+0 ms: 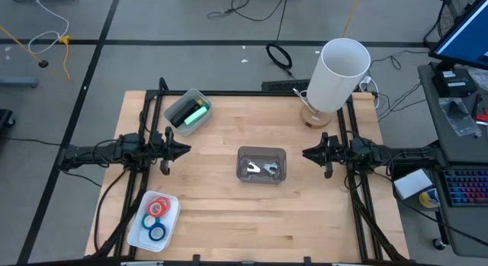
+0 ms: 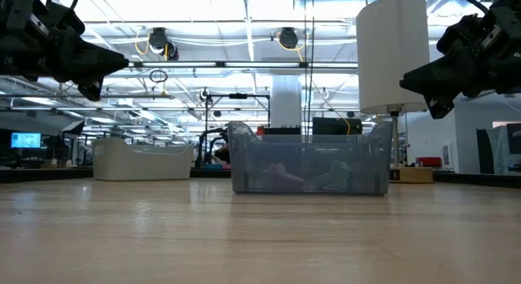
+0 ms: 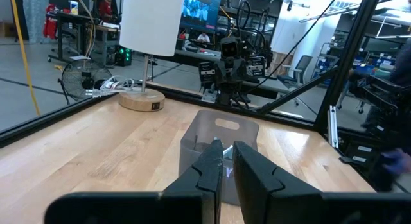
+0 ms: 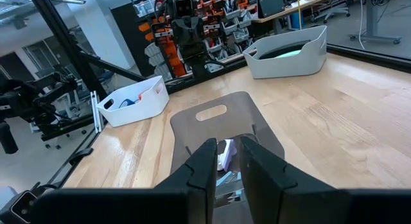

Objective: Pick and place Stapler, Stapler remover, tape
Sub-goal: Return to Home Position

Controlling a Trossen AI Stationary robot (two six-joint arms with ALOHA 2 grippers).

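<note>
The mint-green stapler (image 1: 197,114) lies in a white bin (image 1: 180,106) at the table's far left; in the right wrist view it shows as a green patch (image 4: 286,53). Red and blue tape rolls (image 1: 156,218) lie flat in a white tray (image 1: 136,234) at the near left. Metal staple removers (image 1: 260,170) lie on the floor of a smoky clear bin (image 1: 261,151) at the table's middle. My left gripper (image 1: 185,150) hovers shut to the left of that bin. My right gripper (image 1: 307,153) hovers part open to its right. Both point at it and hold nothing.
A lamp with a tall white shade (image 1: 343,65) stands on a round wooden base (image 1: 313,116) at the far right corner. A black frame (image 1: 353,129) runs along the table's edges. Bare wood lies between the bins and toward the near right.
</note>
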